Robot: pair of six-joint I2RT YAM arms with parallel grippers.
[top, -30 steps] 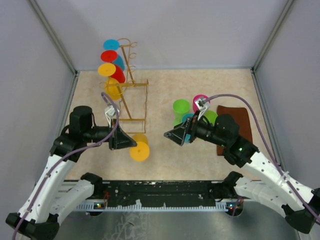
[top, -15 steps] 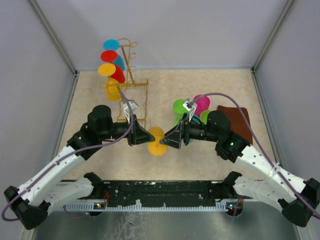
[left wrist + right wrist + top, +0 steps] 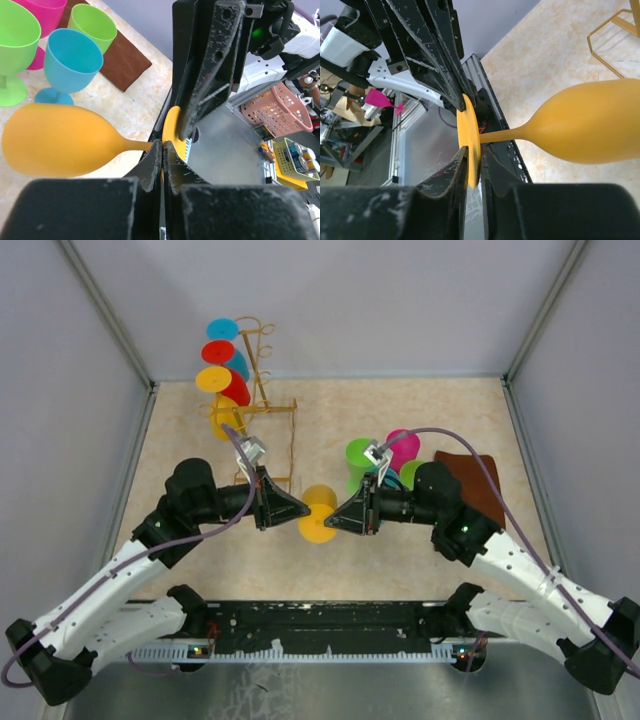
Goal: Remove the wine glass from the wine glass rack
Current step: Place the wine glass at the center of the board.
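Since a second ago, your left claw [image 3: 161,150] has carried the orange wine glass [image 3: 318,515] from beside the rack's base toward the middle of the worktop [image 3: 420,405]. Your right claw [image 3: 474,161] has swung in to meet it and has narrowed sharply.

The glass is held upside down between the two claws, nearer the near edge. It is well clear of the wine glass rack [image 3: 262,410], which stands by the far left corner with other coloured glasses [image 3: 218,355] hanging on it. Removal looks done. What is left appears to be passing the glass over or setting it down.

The left claw is pinched tight on the rim of the foot. The right claw's jaws form a thin slot around the foot's rim, and both fingers seem to touch it.
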